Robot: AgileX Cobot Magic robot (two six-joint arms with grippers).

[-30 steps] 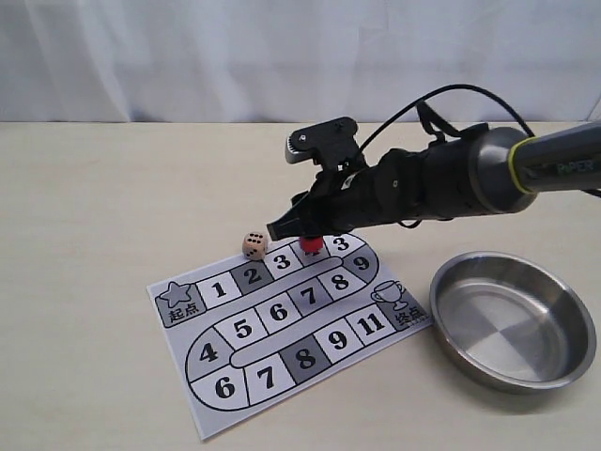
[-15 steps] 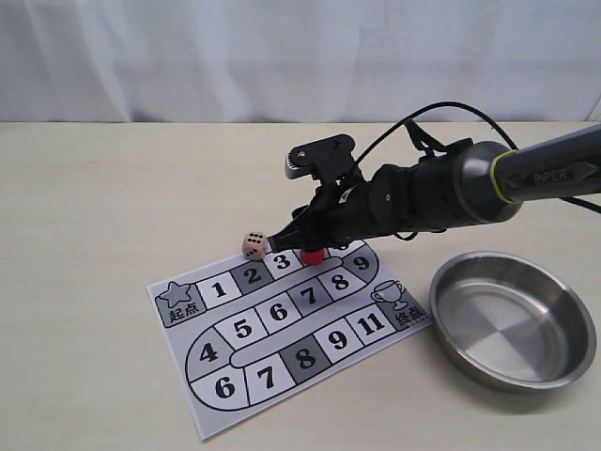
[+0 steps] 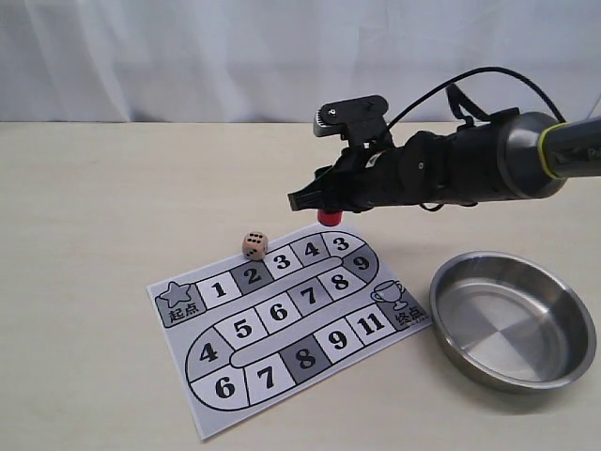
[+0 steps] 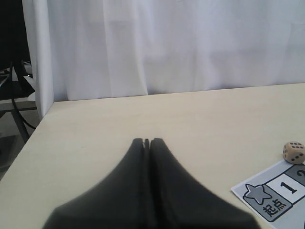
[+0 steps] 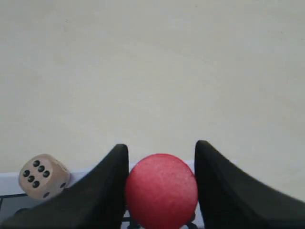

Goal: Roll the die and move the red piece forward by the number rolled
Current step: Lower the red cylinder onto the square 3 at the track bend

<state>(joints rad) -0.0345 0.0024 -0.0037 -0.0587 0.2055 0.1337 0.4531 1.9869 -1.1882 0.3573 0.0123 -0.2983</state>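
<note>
The right pincer [image 3: 306, 199] reaches in from the right side of the exterior view, across the middle and over the far edge of the game sheet [image 3: 282, 324]. It is closed partway on the red piece [image 3: 328, 217], with one black finger [image 5: 110, 183] pressed on each side of it. In the right wrist view the red piece [image 5: 161, 190] fills the gap between the two fingers, and only its rounded top shows. It sits at the sheet's far border, just beyond the square marked 4; I cannot tell whether its base touches the surface or hangs just clear of it. The die [image 3: 254, 245] rests on the sheet's far edge near the squares marked 2 and 3, and a little apart from the red piece. The right wrist view shows a six-pip face of the die [image 5: 44, 175]. The left pincer [image 4: 147, 142] appears only in its own wrist view, its tips pressed together with nothing between them, over bare tabletop and well apart from the sheet's star corner. A steel bowl [image 3: 512, 319] stands to the right of the sheet.
</note>
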